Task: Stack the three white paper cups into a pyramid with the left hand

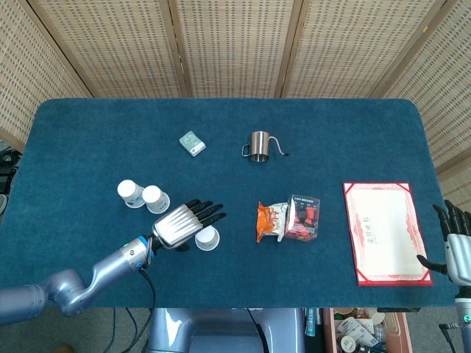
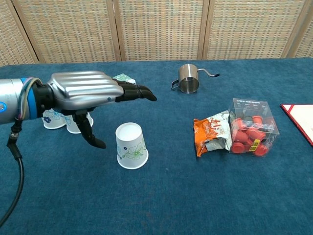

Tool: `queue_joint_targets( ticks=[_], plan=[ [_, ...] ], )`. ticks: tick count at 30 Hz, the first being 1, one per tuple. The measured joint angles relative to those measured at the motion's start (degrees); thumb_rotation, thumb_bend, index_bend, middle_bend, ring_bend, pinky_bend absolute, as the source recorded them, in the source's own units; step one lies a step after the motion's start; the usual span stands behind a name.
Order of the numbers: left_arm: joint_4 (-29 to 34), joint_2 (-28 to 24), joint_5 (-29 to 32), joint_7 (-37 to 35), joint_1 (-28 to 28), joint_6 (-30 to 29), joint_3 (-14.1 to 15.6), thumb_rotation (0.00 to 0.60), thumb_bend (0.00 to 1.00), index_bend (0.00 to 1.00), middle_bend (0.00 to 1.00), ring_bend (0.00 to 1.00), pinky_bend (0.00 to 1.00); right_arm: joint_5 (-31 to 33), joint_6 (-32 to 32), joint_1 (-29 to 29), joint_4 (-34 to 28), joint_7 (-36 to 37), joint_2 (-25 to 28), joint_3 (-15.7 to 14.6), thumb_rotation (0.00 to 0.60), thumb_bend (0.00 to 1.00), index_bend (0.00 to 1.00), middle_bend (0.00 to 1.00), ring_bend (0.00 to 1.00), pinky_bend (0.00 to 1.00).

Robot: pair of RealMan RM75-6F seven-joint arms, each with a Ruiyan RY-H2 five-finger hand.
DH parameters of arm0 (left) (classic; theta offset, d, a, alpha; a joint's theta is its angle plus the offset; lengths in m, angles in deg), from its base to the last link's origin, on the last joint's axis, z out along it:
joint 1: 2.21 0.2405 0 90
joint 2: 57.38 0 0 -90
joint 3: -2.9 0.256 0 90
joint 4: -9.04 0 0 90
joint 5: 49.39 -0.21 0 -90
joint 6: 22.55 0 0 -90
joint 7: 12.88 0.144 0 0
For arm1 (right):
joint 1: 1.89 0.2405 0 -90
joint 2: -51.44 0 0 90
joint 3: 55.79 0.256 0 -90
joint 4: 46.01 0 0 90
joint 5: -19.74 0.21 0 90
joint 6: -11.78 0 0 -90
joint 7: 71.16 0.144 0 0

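Three white paper cups with blue flower prints stand upside down on the blue table. Two of them touch side by side at the left, cup one (image 1: 130,193) and cup two (image 1: 155,198); in the chest view my hand hides most of them (image 2: 50,119). The third cup (image 1: 207,237) (image 2: 131,146) stands alone nearer the front. My left hand (image 1: 182,223) (image 2: 85,93) hovers open just left of and above this lone cup, fingers stretched toward it, thumb hanging down beside it. My right hand (image 1: 459,246) sits open at the table's right front corner.
A green-and-white small box (image 1: 192,143) and a steel pitcher (image 1: 258,145) lie toward the back. An orange snack bag (image 1: 269,221) and a clear box of red pieces (image 1: 304,217) sit right of the lone cup. A red-bordered certificate (image 1: 385,231) lies at the right.
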Motion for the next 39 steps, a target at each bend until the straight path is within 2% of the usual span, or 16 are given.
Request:
queue_joint_targets(
  ticks=[6,13,22,33,39],
  plan=[
    [-3.19,3.75,1.05,0.48,-0.68,0.30,0.35,0.600,0.17,0.13,0.14,0.18,0.24,-0.03,0.18,0.09,-0.01,-0.08,-0.08,-0.06,0.600,0.00,0.09,0.00,0.00,0.00],
    [-7.29,7.20,2.54,1.38,-1.37,0.18,0.21,0.600,0.17,0.34,0.35,0.32,0.33,0.53,0.81,0.16,0.27,0.72,0.20,0.14,0.600,0.00,0.09,0.00,0.00,0.00],
    [-9.12,8.96,2.26,0.33,-1.32,-2.08,0.62,0.600,0.17,0.48,0.46,0.43,0.40,0.50,1.27,0.34,0.22,0.86,0.32,0.02,0.600,0.00,0.09,0.00,0.00,0.00],
    [-8.18,7.32,1.69,-0.78,-1.03,-4.23,0.52,0.600,0.17,0.50,0.48,0.44,0.41,0.32,1.10,0.27,0.05,1.01,0.42,-0.05,0.600,0.00,0.09,0.00,0.00,0.00],
    [-4.11,1.12,3.38,-2.90,-0.02,-7.18,-2.29,0.600,0.17,0.50,0.48,0.44,0.41,-0.17,0.79,0.27,-0.18,0.41,0.26,-0.25,0.600,0.00,0.09,0.00,0.00,0.00]
  ],
)
